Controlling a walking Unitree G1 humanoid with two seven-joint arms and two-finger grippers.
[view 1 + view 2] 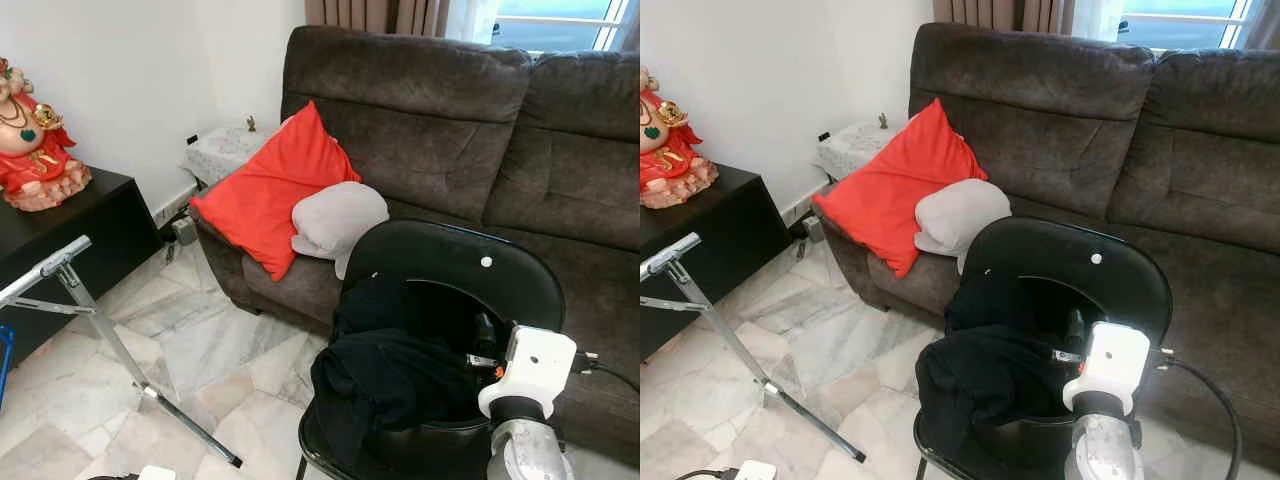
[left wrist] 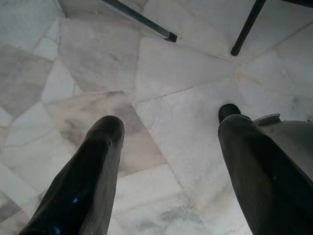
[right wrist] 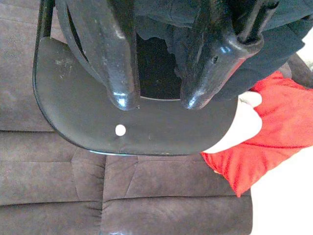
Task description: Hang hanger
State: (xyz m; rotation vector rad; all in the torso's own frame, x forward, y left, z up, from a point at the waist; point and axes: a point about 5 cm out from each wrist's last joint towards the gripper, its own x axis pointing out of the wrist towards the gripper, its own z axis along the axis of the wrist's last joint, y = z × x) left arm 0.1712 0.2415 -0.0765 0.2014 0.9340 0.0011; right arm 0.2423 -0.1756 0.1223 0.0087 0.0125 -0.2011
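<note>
At the far left, a red and gold figurine [image 1: 35, 140] is seen on a black cabinet [image 1: 70, 235], and below it a metal rack [image 1: 75, 290] with slanted silver legs is planted on the pale marble floor [image 1: 200, 350]. The left gripper [image 2: 166, 161] is hung low over that floor; in the left wrist view its two black fingers [image 2: 93, 171] are held well apart, with nothing between them, and the foot of the rack leg and a chair leg are caught near them.

Further right, a red cushion [image 1: 270, 195] is propped against the arm of a dark brown sofa [image 1: 450, 120], with a pale grey cushion [image 1: 335, 218] resting against it. A small side table with a patterned cloth [image 1: 225, 150] is tucked beside the sofa by the wall.

In front of the sofa a black chair [image 1: 480, 265] is placed, and a dark garment [image 1: 385, 375] is heaped on its seat. The hanger itself cannot be made out among the folds.

At the right, the right gripper [image 3: 154, 100] is raised at the chair, its white wrist housing just before the backrest. In the right wrist view its fingers [image 3: 122, 93] are set a little apart, tips near the curved backrest, with the dark cloth bunched close behind them; whether anything is clamped cannot be told.
</note>
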